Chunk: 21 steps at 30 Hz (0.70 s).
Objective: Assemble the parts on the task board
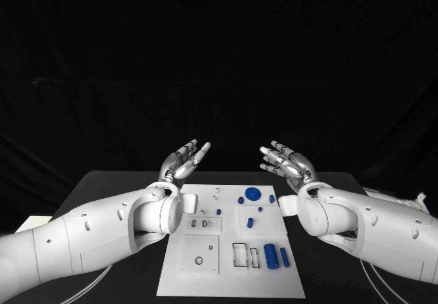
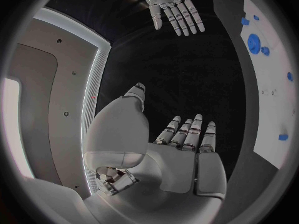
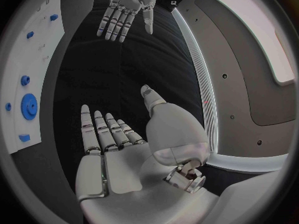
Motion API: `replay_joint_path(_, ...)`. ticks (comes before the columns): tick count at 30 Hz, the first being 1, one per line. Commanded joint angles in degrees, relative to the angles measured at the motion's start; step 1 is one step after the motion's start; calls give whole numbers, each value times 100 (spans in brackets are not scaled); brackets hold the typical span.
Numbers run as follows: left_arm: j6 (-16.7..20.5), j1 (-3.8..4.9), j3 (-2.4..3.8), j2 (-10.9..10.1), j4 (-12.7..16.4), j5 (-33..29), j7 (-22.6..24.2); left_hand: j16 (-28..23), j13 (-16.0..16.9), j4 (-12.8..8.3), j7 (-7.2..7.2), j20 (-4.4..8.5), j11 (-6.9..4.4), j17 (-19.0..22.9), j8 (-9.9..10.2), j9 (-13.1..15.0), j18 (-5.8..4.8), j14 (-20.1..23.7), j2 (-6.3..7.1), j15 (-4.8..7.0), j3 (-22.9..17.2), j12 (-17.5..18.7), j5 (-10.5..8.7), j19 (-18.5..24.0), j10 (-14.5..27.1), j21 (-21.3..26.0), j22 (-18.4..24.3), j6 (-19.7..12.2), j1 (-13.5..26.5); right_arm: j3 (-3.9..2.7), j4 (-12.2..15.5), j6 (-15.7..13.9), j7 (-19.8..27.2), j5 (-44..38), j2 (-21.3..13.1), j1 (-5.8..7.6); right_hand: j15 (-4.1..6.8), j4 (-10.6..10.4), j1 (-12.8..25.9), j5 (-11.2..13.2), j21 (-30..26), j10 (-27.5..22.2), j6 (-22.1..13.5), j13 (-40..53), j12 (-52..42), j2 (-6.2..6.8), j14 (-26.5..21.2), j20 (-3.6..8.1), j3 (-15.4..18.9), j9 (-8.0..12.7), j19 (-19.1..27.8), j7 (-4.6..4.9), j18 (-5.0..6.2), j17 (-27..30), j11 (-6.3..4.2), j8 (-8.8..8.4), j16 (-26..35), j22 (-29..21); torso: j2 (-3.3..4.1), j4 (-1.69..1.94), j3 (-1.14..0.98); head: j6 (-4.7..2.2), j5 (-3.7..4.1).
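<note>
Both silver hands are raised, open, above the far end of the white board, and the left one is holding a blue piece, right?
Not quite: the left hand holds nothing, like the right hand. The head view shows both empty above the white task board; blue parts lie on it.

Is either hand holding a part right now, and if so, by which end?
Nothing is held. The left hand and right hand are both raised above the board, fingers apart.

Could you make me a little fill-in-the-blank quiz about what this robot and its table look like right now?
1. Both the left hand and the right hand are raised above the table, holding ____.
2. The task board is a flat plate coloured ____.
3. The large round gear on the board is coloured ____.
4. The table under the board is coloured ____.

Missing words: nothing; white; blue; black
</note>
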<state>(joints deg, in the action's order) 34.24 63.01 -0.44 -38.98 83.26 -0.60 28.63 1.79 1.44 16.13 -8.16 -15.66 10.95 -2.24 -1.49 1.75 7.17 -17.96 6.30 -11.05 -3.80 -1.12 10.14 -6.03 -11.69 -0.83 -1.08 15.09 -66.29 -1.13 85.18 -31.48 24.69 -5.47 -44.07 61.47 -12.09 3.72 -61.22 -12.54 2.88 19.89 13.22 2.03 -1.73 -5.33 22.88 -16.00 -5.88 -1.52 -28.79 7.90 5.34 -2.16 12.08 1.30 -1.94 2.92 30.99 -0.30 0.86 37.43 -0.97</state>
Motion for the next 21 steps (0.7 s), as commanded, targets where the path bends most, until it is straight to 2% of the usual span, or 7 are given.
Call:
replay_joint_path(1, -566, 21, 1, 33, -35, 59, 33, 51, 20, 79, -448, -111, 40, -20, -45, 21, 154, -107, -14, -39, -42, -50, 51, -16, -113, -40, -15, 149, -281, -19, -96, 1153, -382, -636, 23, 24, -68, 185, -417, -50, 89, 462, 275, 39, -74, -48, 608, -69, -5, -35, -673, 723, 255, -43, 110, 54, -72, 48, -1, -2, 4, 2, 0)
replay_joint_path(5, -567, 21, 1, 33, -36, 59, 33, 186, 81, 58, -518, -118, 255, -104, -102, 56, 119, -688, -181, -138, -135, -152, 31, -271, -645, -132, -73, 461, -348, -36, -169, 1465, -487, -793, 34, 44, -11, 490, -756, 8, 280, 1503, 881, 111, -218, 24, 2077, -59, -29, -93, -1512, 732, 366, -143, 198, 138, -303, 137, -1, -2, 4, 2, 0)
replay_joint_path(9, -567, 21, 1, 33, -36, 59, 33, 534, 174, 8, -440, -113, 483, -275, -229, 122, -9, -2153, -316, -276, -209, -372, 22, -1367, -1877, -554, -291, 1206, -529, -42, -195, 1577, -525, -849, 38, 51, 243, 925, -1224, 83, 548, 3155, 2361, 215, -575, 165, 3195, 55, -75, -238, -2145, 596, 485, -190, -36, 405, -572, 197, -1, -2, 4, 2, 0)
replay_joint_path(10, -657, 23, 0, -165, -43, -195, 249, 587, 177, -6, -453, -114, 446, -290, -261, 136, 13, -2469, -350, -236, -214, -399, 34, -1755, -2219, -695, -351, 1469, -579, -55, -343, 1085, -279, -1769, -78, 100, 321, 1003, -1297, 91, 623, 3374, 2801, 216, -645, 173, 3404, 102, -101, -279, -2315, 544, 519, -192, -117, 490, -625, 216, 21, 9, -1, 91, 71)
replay_joint_path(14, -652, 24, 0, -265, 2, -243, 344, 911, 260, -152, -492, -57, 97, -381, -550, 264, 344, -3511, -407, 126, -209, -673, 4, -3604, -3802, -1417, -630, 2968, -784, -68, -388, 942, -266, -2261, -102, 113, 518, 1206, -1302, 94, 781, 3930, 3748, 151, -611, 140, 3956, 288, -255, -276, -2800, 421, 523, -143, -274, 542, -588, 210, 32, -1, 7, 100, 78)
replay_joint_path(16, -667, 26, 0, -326, 36, -253, 366, 1013, 267, -209, -484, 41, -14, -427, -636, 291, 358, -3875, -423, 248, -202, -731, -5, -4040, -4110, -1606, -682, 3424, -850, -76, -408, 902, -275, -2466, -111, 119, 569, 1259, -1284, 72, 825, 4086, 3888, 154, -577, 125, 4104, 349, -339, -262, -2930, 395, 525, -146, -319, 527, -563, 208, 44, -4, 2, 100, 78)
replay_joint_path(21, -748, 36, 0, -538, 204, -259, 363, 1211, 289, -315, -368, 290, -188, -611, -710, 285, 346, -4603, -456, 482, -202, -792, -7, -4756, -4690, -1896, -749, 3884, -982, -98, -451, 831, -345, -3040, -143, 169, 693, 1288, -1285, -5, 985, 4439, 4176, 162, -541, 145, 4434, 505, -543, -260, -3247, 332, 526, -154, -422, 525, -550, 251, 117, -8, -10, 77, 90)
